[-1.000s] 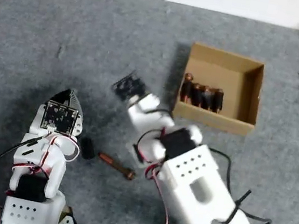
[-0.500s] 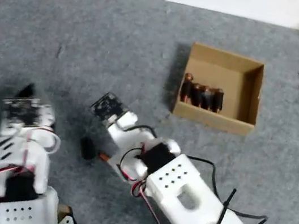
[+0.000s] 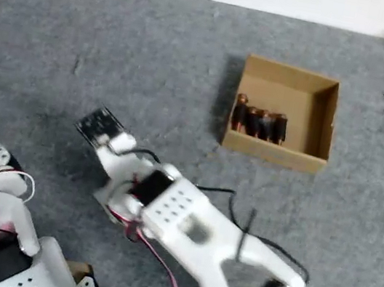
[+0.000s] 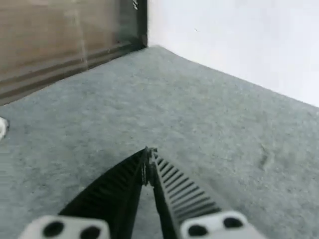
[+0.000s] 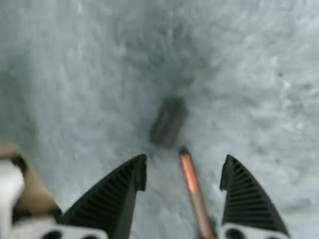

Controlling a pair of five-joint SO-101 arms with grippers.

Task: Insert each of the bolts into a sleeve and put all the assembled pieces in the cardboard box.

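We are seeing the copper-coloured metal bolt (image 5: 192, 184) lying on the grey felted desk (image 3: 120, 43), its tip just beside the short dark sleeve (image 5: 168, 121). Our right gripper (image 5: 184, 162) is hovering released over the bolt, having swung away from the brown cardboard box (image 3: 322, 114) holding assembled pieces (image 3: 258, 123). Our left gripper (image 4: 149, 155), clenched on nothing, has been retreating. We judge the last pairing is starting.

Copper bolt (image 5: 193, 191) beside dark sleeve (image 5: 168, 121)
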